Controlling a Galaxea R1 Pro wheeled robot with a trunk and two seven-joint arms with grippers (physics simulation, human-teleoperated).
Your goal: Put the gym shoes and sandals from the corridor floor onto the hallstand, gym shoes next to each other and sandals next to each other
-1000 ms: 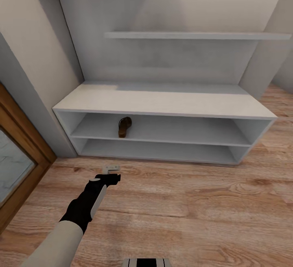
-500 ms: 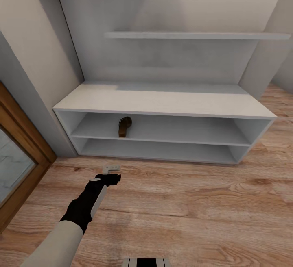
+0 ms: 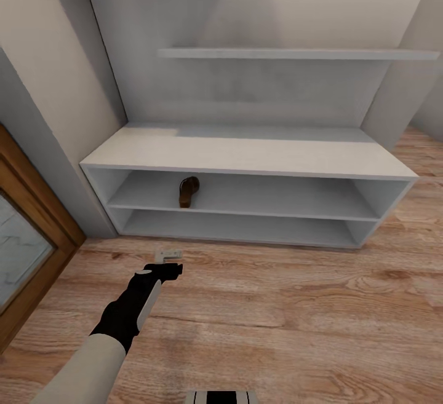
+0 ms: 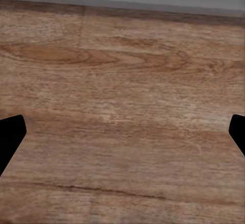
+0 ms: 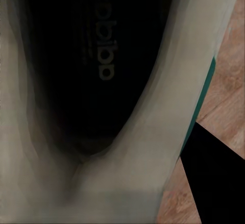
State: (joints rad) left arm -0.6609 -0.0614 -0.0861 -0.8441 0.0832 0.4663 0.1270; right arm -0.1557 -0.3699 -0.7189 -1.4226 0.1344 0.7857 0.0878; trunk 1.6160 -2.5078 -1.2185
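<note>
One dark brown sandal (image 3: 187, 191) lies on the upper shelf row of the light-grey hallstand (image 3: 246, 152), left of its middle. My left gripper (image 3: 168, 256) hangs low over the corridor floor (image 3: 295, 305) in front of the rack. In the left wrist view it (image 4: 122, 132) is open, with bare planks between its black fingertips (image 4: 10, 137). A white gym shoe (image 5: 153, 147) with a green stripe and a dark inside sits very close in the right wrist view. One black finger (image 5: 214, 178) of my right gripper lies against its outer wall; the other finger is hidden.
A long grey wall shelf (image 3: 295, 54) hangs above the rack. A wooden door frame (image 3: 37, 250) stands at the left, close to the rack's left end. Wood plank floor stretches to the right of my left arm.
</note>
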